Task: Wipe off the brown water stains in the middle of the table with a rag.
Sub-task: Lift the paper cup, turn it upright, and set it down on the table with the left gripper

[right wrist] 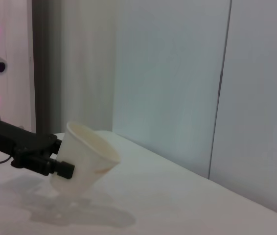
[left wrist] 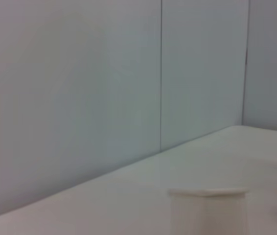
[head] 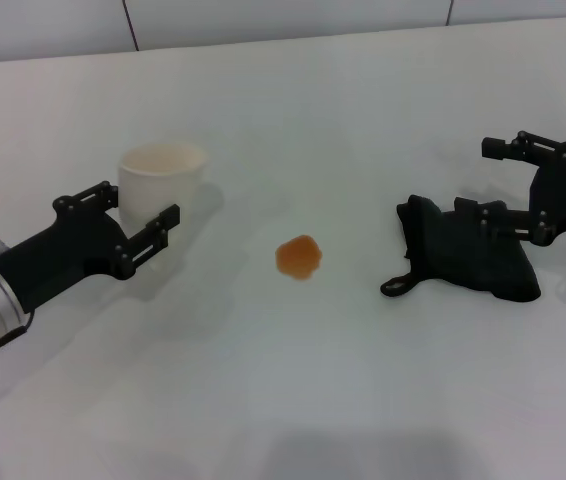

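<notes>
Orange-brown, the brown water stain sits mid-table [head: 363, 120], untouched. The black rag [head: 468, 255] lies well to its right, under my right gripper [head: 499, 185], fingers spread above it. My left gripper [head: 143, 220] brackets the white cup [head: 161, 180], gripping it.

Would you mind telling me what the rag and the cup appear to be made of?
The rag looks like soft black cloth: lumpy folds, matte, a small loop at one edge. The cup seems to be white paper, thin-walled and matte, though plastic can't be ruled out.
</notes>
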Motion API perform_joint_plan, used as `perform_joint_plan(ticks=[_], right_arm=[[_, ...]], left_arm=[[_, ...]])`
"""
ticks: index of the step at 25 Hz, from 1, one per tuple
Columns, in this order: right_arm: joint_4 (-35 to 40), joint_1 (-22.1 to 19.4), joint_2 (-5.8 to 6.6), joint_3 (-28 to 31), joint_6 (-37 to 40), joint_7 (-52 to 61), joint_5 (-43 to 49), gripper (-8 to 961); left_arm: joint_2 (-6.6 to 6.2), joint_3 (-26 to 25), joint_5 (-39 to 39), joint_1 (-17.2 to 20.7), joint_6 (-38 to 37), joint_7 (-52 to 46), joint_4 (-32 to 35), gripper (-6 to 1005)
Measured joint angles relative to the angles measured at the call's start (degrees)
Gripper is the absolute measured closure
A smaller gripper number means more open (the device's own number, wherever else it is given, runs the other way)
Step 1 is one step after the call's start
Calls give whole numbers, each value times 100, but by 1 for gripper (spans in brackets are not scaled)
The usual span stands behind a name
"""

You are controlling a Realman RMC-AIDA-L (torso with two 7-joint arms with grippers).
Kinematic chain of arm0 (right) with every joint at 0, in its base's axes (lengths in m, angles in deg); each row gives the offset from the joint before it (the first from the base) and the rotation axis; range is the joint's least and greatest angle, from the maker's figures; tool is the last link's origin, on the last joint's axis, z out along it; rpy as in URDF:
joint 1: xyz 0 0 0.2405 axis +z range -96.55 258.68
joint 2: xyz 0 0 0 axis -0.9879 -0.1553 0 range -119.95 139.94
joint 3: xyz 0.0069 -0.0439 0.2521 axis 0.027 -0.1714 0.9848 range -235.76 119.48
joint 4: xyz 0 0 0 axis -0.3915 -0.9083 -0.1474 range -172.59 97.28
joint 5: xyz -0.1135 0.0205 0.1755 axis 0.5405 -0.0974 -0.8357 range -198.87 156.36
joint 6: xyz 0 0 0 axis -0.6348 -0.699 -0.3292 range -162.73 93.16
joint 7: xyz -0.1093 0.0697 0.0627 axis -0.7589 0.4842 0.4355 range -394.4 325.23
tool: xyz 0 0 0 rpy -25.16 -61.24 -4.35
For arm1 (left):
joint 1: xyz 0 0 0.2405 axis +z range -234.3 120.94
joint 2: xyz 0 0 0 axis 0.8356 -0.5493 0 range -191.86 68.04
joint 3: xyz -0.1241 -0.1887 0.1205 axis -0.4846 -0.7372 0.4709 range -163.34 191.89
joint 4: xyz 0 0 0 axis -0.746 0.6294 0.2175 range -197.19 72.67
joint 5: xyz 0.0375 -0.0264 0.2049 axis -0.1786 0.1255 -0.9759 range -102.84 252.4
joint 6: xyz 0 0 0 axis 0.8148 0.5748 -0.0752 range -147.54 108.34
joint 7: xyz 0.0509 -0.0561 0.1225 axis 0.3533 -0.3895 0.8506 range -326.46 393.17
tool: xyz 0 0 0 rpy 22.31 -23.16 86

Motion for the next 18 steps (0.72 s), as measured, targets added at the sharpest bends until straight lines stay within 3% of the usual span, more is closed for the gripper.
perform_joint_plan(ticks=[6,18], right_arm=[[0,-3,-3,0,-10,0,1,114],[-3,-4,-7,0,-21,0,3,114]], left_arm=[[0,3,-22,14,390,-97,218,460],[0,3,16,145,447,-65,213,461]])
